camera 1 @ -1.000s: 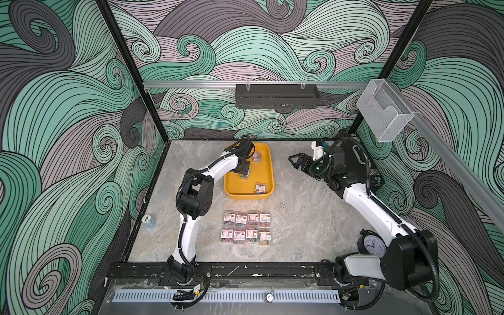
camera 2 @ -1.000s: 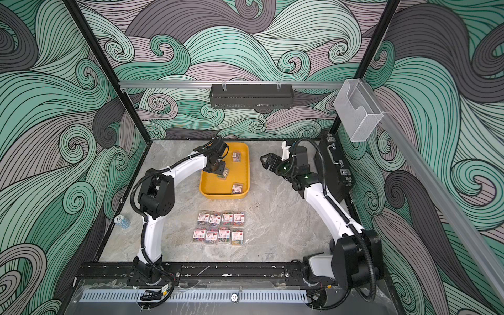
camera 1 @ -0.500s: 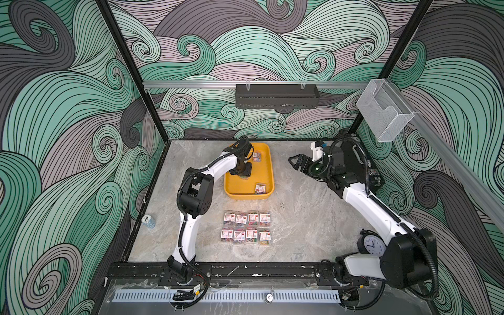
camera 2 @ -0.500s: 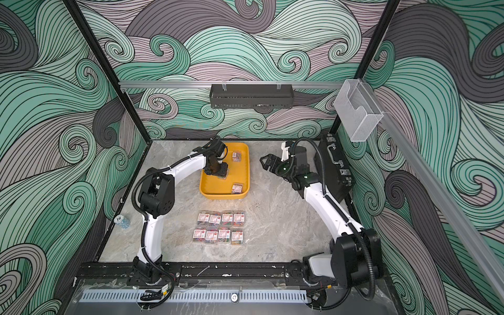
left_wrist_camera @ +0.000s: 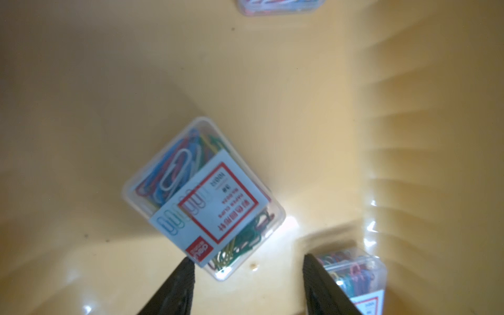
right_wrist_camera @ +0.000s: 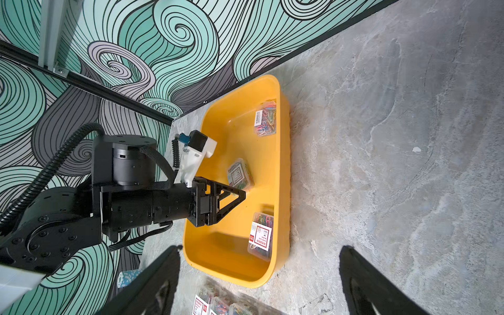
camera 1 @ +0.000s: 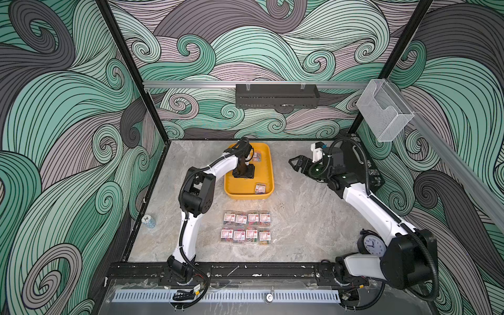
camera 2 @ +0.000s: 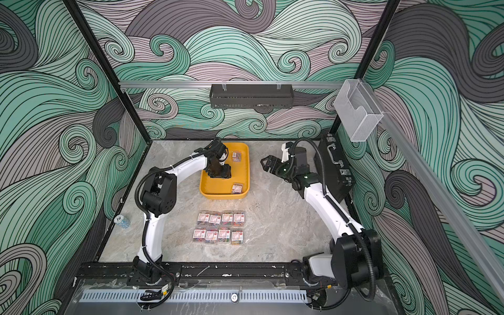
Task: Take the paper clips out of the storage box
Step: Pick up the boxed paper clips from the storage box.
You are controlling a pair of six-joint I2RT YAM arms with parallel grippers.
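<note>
Looking down on a big grey table (camera 1: 313,218) with wavy green walls (camera 1: 68,136) all around. Seeing the left arm (camera 1: 191,196) and the right arm (camera 1: 368,201), white and black, reaching in from the near side. Spotting a black briefcase (camera 2: 334,174) standing on its edge by the right wall. Finding the yellow storage box (camera 1: 242,188) sitting on the table near the back wall.

Dipping the left gripper (left_wrist_camera: 246,259) down into the storage box, with its fingers (left_wrist_camera: 177,294) about half open and holding nothing. Pointing it at one box of paper clips (left_wrist_camera: 203,196), lying flat and slanted on the yellow floor just past them; not able to tell about touching at one corner. Holding the right gripper (camera 1: 293,165) above bare table to the right of the storage box, opened wide and empty.

Counting two more in there: the back box (camera 1: 256,156) by the far wall and the corner box (camera 1: 260,188) in the near right corner. Counting eight boxes (camera 1: 246,227) out on the table in two neat rows of four, on the near side of the storage box.
</note>
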